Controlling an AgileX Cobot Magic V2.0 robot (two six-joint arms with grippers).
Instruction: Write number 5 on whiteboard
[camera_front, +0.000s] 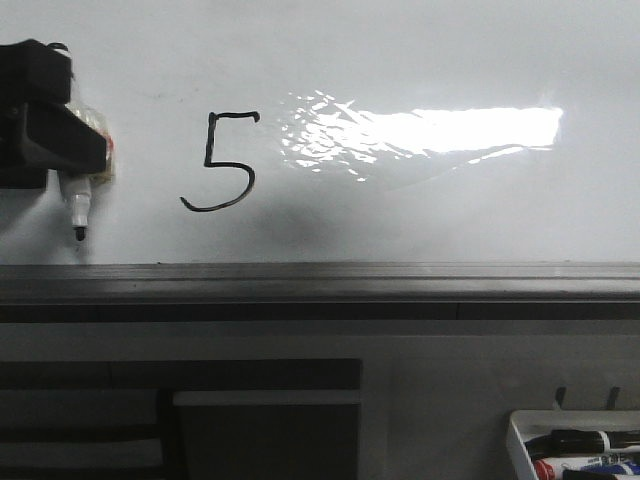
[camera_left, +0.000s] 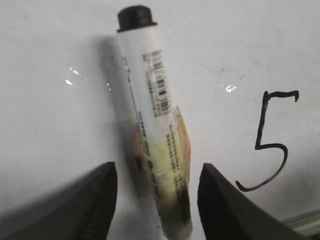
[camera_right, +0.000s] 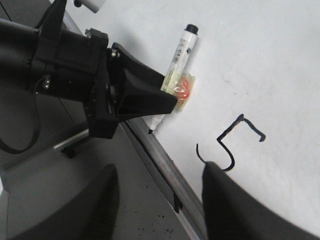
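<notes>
The number 5 (camera_front: 209, 145) is drawn in black on the whiteboard (camera_front: 400, 60), left of a bright glare patch. It also shows in the left wrist view (camera_left: 260, 125) and the right wrist view (camera_right: 230, 126). A white marker (camera_left: 150, 90) with yellowish tape lies against the board, black tip (camera_front: 79, 232) uncapped. My left gripper (camera_left: 157, 185) is open. Its jaws stand apart on either side of the marker with a gap on both sides. My right gripper (camera_right: 160, 200) is open and empty over the board's grey edge strip (camera_right: 165, 165).
The grey metal strip (camera_front: 320, 280) runs along the board's near edge. A small white tray (camera_front: 520, 440) with several markers stands at the front right. Dark panels (camera_front: 200, 410) sit below the strip at the left.
</notes>
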